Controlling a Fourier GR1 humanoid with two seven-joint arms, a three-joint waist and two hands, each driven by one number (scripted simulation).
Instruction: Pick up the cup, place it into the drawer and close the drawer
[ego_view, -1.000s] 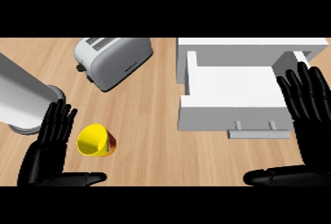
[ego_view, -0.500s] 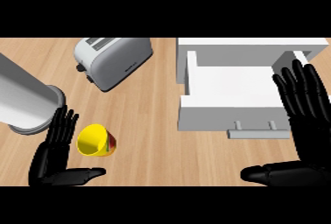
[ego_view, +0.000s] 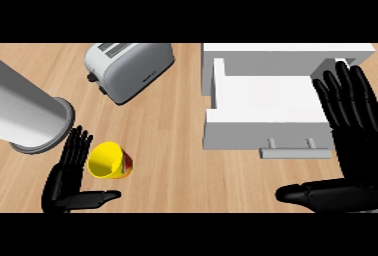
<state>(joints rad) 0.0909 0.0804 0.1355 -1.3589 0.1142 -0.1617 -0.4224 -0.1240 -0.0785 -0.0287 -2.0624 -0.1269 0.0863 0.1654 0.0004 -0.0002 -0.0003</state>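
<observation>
A grey cylinder (ego_view: 29, 120) stands upright at the far left of the wooden worktop (ego_view: 170, 150), its base at the lower right.

The left robot hand (ego_view: 70, 175) is just below that base. Its fingers are straight and point up the view; the thumb extends to the right. It holds nothing.

The cup (ego_view: 109, 161) is yellow and stands upright on the worktop, mouth facing up. It sits just beside the left robot hand's fingers, above the thumb. Contact between cup and fingers cannot be determined.

A silver toaster (ego_view: 129, 65) stands at the upper middle, angled, well apart from the cup.

The white drawer (ego_view: 262, 95) is at the right, pulled open, with its interior visible. Its handle (ego_view: 295, 152) is on the front face, toward the lower edge of the view.

The right robot hand (ego_view: 347, 130) is at the far right, overlapping the drawer's right side. Its fingers are straight and point upward; the thumb extends to the left below the handle. It holds nothing.
</observation>
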